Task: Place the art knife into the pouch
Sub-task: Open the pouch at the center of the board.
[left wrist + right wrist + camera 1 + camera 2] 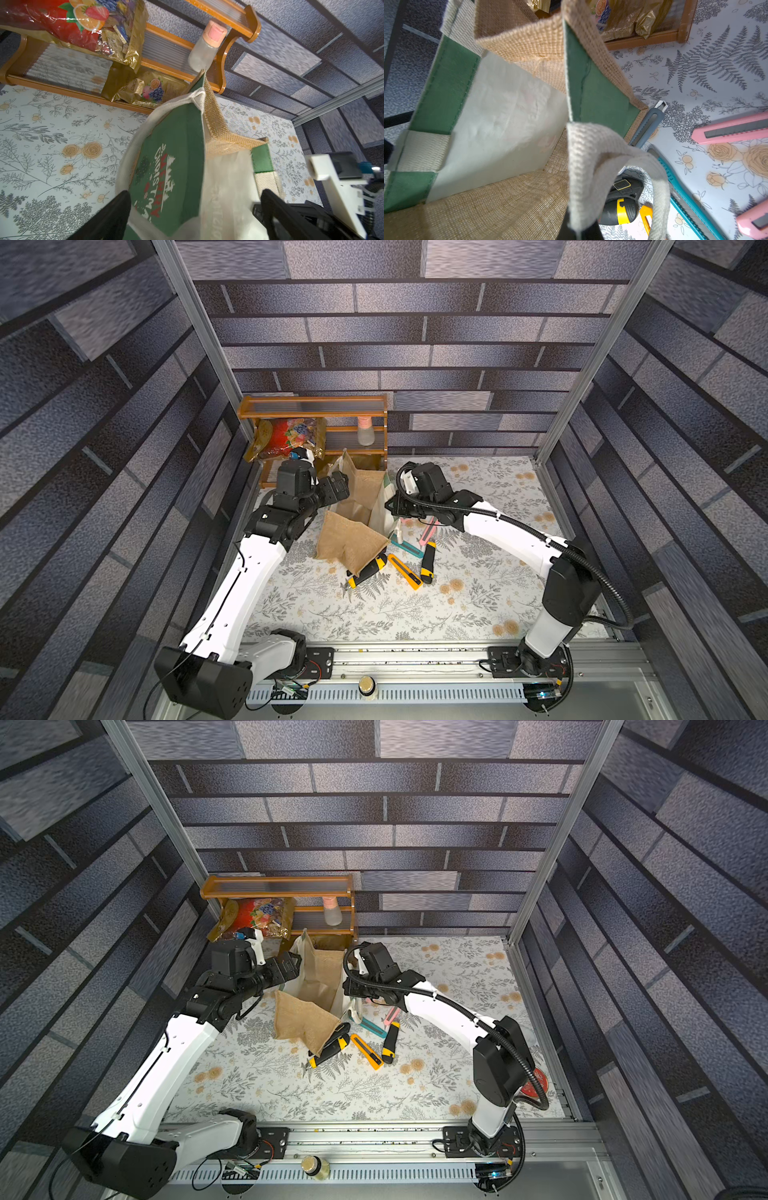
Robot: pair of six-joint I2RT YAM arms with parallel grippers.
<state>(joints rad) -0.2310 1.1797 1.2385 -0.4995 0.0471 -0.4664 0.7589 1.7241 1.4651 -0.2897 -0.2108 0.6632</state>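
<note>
Black fingers [110, 216] of the left gripper [195, 192] fill the foreground of the left wrist view. They stand spread wide, one on each side of the pouch's green printed panel, gripping nothing. The right gripper [581, 231] is pressed together, pinching the pouch [351, 545] by its white handle [591, 149], so the mouth gapes upward.

The pouch sits toward the far left corner of the desk [478, 614], just in front of the wooden shelf [311, 406]. As far as the right wrist view shows, it holds pale lining and burlap only, no knife.

No knife is held. Several lie clustered just beside the pouch, toward the desk's middle:
- orange knife [405, 571]
- black-and-yellow knife [428, 562]
- second black-and-yellow knife [368, 570], partly under the burlap wall
- teal knife [685, 197]
- pink knife [733, 129]
- grey knife [648, 126]

Which one is intended cannot be told.

Each knife looks light, rigid and smooth-sided, and would likely skate on the cloth if nudged. The grey knife appears to show a bare blade tip. The best hold is judged to be across the narrow width at mid-body, clear of the blade end. The orange knife lies with a black-and-yellow knife close on either side. The pouch is soft and would probably slump if the handle were let go.
</note>
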